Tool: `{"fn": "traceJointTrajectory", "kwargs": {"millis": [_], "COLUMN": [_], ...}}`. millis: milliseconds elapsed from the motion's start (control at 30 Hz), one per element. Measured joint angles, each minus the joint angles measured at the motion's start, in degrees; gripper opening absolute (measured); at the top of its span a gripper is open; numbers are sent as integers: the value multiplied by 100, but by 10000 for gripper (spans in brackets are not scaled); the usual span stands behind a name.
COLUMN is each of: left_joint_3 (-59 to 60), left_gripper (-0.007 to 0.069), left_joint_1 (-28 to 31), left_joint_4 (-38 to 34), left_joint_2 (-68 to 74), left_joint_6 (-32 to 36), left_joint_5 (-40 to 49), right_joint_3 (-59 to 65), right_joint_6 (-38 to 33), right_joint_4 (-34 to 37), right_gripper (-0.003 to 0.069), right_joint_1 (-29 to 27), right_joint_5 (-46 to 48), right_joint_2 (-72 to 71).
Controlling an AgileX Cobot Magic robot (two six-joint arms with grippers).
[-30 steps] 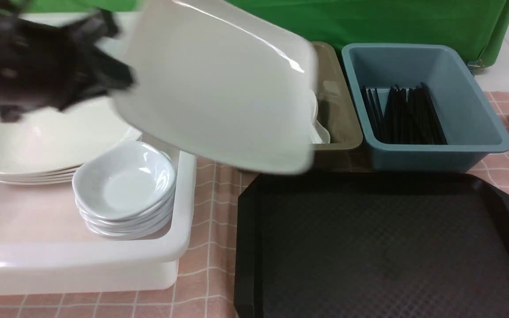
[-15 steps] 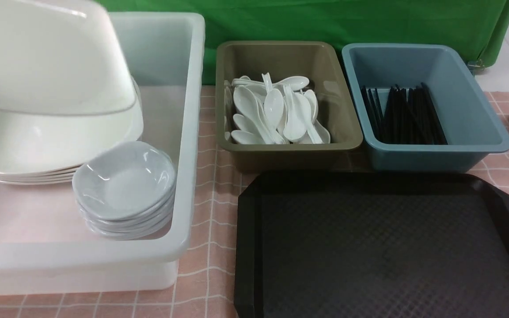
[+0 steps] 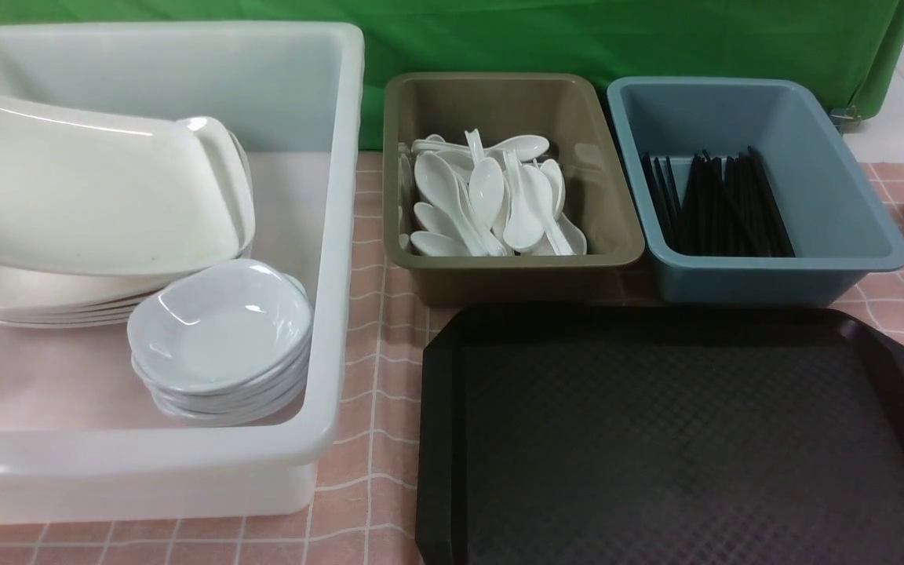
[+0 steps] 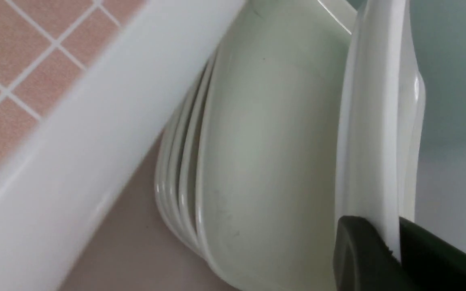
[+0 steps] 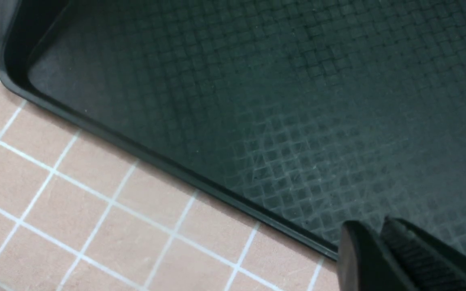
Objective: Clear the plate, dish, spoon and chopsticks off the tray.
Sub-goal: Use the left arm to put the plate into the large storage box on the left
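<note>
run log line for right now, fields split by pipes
left gripper: closed on plate | plate: tilted over stack | tray: bare in view

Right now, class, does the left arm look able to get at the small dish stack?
Probably not yet: the left gripper is gripping the large plate, though the dish stack sits uncovered.

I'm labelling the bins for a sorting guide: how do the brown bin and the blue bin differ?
The brown bin holds white spoons; the blue bin holds black chopsticks. The brown bin stands farther left, the blue bin farther right. Both are open-topped, with rounded corners.
</note>
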Motion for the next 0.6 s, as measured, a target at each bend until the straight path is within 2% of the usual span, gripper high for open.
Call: {"fn": "traceJointTrajectory", "kwargs": {"millis": [267,433,600], "left_joint_3": [0,-8,-192], "left_gripper": [20,58,211], "left_joint_1": [-26,-141,-236], "left_joint_4": [-174,-108,438], "left_joint_2": [199,355,362], "left_joint_6": [390,537,687], "left_joint_5": [-216,-272,-129], "right_joint_3": [0,0,0], "right_joint_6": [0,0,0], "right_joint_4": [0,0,0], "right_gripper": [136,140,142], "right_joint_1": [0,0,0], "right_joint_5": [-12,-18,-23], "right_joint_2": [0,0,0]}}
